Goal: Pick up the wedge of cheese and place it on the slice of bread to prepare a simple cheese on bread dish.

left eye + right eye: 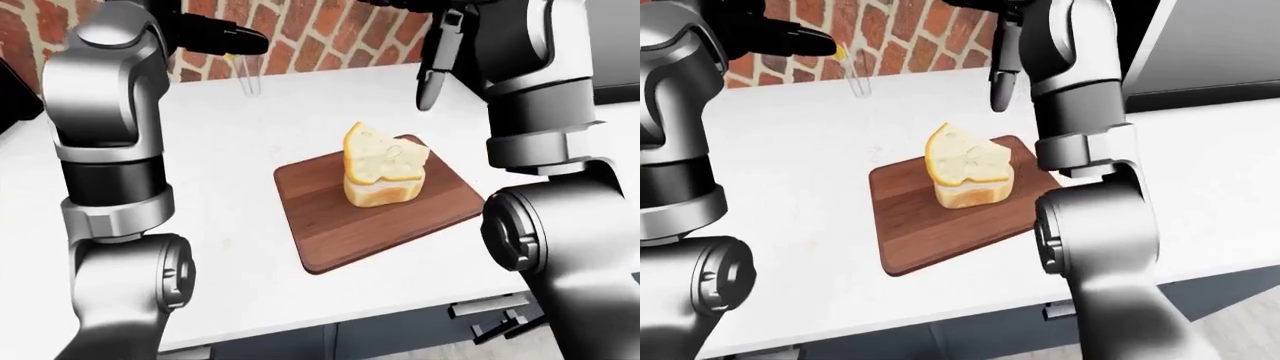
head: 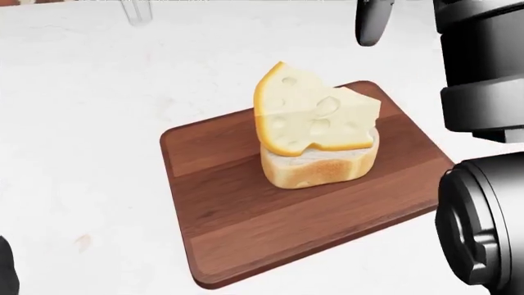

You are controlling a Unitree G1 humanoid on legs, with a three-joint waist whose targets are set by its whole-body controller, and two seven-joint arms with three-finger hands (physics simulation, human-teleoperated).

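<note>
Now the wooden cutting board (image 2: pixel 246 233) lies nearest on the white counter (image 2: pixel 74 123), with the slice of bread (image 2: pixel 319 169) on it and the wedge of cheese (image 2: pixel 311 117) resting on top. Farther off, the right hand (image 1: pixel 437 56) hangs empty, fingers loose; left hand (image 1: pixel 215 37) extended, grasping nothing.

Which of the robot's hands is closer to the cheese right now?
The right hand. It hangs just above and to the right of the cheese in the left-eye view, not touching. The left hand is farther off, up at the top left near the brick wall.
</note>
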